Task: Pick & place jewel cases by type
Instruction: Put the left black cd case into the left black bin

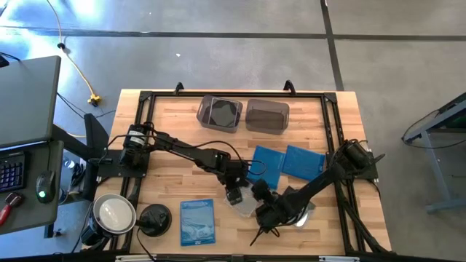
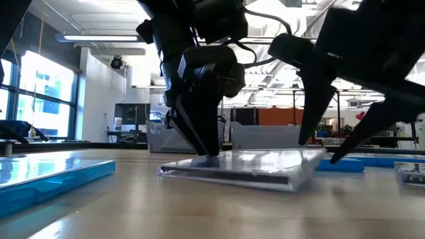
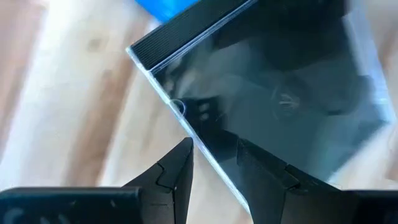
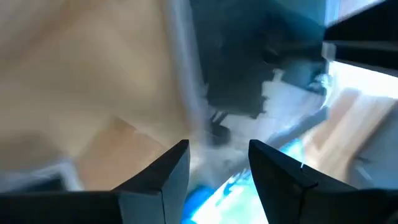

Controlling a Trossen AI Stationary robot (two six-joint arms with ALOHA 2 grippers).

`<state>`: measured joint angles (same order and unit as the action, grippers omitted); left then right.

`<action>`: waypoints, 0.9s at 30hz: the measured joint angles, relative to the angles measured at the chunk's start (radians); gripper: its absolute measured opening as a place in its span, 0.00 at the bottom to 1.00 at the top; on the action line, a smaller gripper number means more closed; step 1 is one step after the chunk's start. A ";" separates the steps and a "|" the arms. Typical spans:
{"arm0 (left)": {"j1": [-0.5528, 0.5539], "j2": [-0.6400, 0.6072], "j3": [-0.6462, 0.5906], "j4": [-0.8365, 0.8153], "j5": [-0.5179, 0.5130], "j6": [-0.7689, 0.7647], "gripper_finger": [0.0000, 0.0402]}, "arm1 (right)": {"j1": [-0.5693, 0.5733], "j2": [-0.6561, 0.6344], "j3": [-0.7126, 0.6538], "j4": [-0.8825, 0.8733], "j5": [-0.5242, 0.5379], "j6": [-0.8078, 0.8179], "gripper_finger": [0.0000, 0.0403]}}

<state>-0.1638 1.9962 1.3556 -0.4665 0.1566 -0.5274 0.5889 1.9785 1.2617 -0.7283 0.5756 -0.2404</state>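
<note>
A clear jewel case [image 1: 246,202] [image 2: 252,166] [image 3: 267,93] is tilted, partly raised off the wood, near the table's middle. My left gripper [image 1: 234,193] [image 2: 211,154] [image 3: 214,165] stands over its left edge, fingers slightly apart. My right gripper [image 1: 263,216] [image 2: 319,149] [image 4: 217,155] is open, with its fingers spread above the case's right end. Two blue cases [image 1: 266,164] [image 1: 303,161] lie flat farther back. A paler printed blue case [image 1: 197,222] lies near the near edge. Another clear case [image 2: 412,174] sits to the right. My left gripper comes steeply from above at the clear case's left edge [image 3: 186,127]. One fingertip [image 3: 261,168] is over the lid and the other [image 3: 177,163] is outside the edge over the wood. In the low view the tips reach the lid's surface. The case is tilted, with its far right part raised off the table. My right gripper hangs over the case's right end; whether it touches cannot be told.
Two smoky tubs [image 1: 220,113] [image 1: 267,115] stand at the far edge, and the left one shows something dark inside. A round black disc-shaped object [image 1: 154,218] and a metal bowl [image 1: 114,213] sit at the near left corner. A black frame [image 1: 143,131] rims the table.
</note>
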 joint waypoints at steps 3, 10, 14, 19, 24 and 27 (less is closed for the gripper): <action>0.000 0.000 -0.002 0.013 0.047 -0.001 0.30 | -0.007 0.014 0.000 0.004 -0.006 -0.027 0.40; 0.000 0.001 -0.001 0.010 0.041 0.001 0.30 | -0.006 0.034 0.000 0.012 -0.005 -0.014 0.40; 0.001 0.001 -0.001 0.008 0.035 0.004 0.30 | -0.006 0.034 0.002 0.017 -0.040 0.004 0.40; 0.001 0.001 -0.001 0.005 0.035 0.005 0.30 | 0.002 0.034 0.000 0.043 -0.050 0.004 0.40; 0.001 0.001 -0.001 -0.001 0.028 0.000 0.30 | -0.006 0.034 0.000 0.116 -0.047 -0.028 0.40; 0.001 0.001 -0.001 -0.004 0.041 0.000 0.30 | -0.007 0.034 0.000 0.117 -0.041 -0.025 0.40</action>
<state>-0.1627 1.9968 1.3544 -0.4702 0.1979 -0.5274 0.5819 2.0129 1.2613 -0.6117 0.5351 -0.2658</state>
